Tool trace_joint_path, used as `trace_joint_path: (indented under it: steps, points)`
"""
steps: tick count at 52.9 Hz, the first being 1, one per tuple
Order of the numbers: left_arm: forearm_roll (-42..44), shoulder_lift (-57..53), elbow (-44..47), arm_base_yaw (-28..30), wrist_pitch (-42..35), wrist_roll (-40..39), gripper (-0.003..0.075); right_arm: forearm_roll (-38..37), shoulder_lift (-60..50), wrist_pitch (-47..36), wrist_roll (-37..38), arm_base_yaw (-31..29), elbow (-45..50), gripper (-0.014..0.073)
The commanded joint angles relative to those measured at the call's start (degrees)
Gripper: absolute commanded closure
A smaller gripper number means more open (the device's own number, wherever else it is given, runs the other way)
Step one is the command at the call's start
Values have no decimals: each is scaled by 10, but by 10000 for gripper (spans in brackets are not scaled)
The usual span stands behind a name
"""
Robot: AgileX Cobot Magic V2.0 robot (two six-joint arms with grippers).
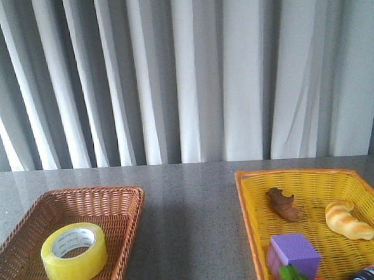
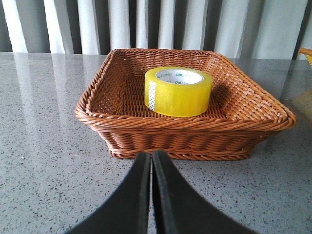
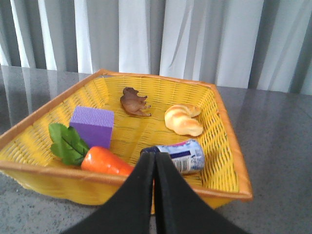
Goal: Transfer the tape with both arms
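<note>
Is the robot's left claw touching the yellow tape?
Apart. In the left wrist view the left gripper sits outside the brown basket, whose wall separates it from the tape.

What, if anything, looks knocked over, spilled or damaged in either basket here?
Nothing looks spilled or damaged. The tape lies flat in the brown basket. In the yellow basket the small can lies on its side; the other toys rest loosely. Both grippers are shut, holding nothing.

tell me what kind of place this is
Probably a robot test bench or lab, not a home: a bare grey speckled table, a plain grey curtain as backdrop, and two baskets, brown with tape, yellow with toy props.
</note>
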Motion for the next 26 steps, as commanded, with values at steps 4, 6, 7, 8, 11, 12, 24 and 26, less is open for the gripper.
trace_joint_path:
  steps: [4, 6, 7, 8, 11, 12, 24, 26]
  points:
    - [-2, -9, -13, 1, -40, -7, 727, 8, -43, -85, -4, -1, 62, 599]
    - [-2, -9, -13, 1, -40, -7, 727, 8, -48, -88, -4, -1, 73, 599]
    - [-2, -9, -13, 1, -40, -7, 727, 8, -50, -89, -4, -1, 78, 599]
    - [-2, -9, -13, 1, -40, -7, 727, 8, -51, -90, -4, -1, 84, 599]
    - [-2, -9, -13, 1, -40, -7, 727, 8, -53, -100, -4, -1, 98, 599]
    - [-2, -9, -13, 1, -40, -7, 727, 8, -54, -106, -4, -1, 104, 599]
    - [-2, -9, -13, 1, -40, -7, 727, 8, -57, -96, -25, -1, 105, 599]
    - [-2, -9, -13, 1, -40, -7, 727, 8, -57, -96, -30, -1, 105, 599]
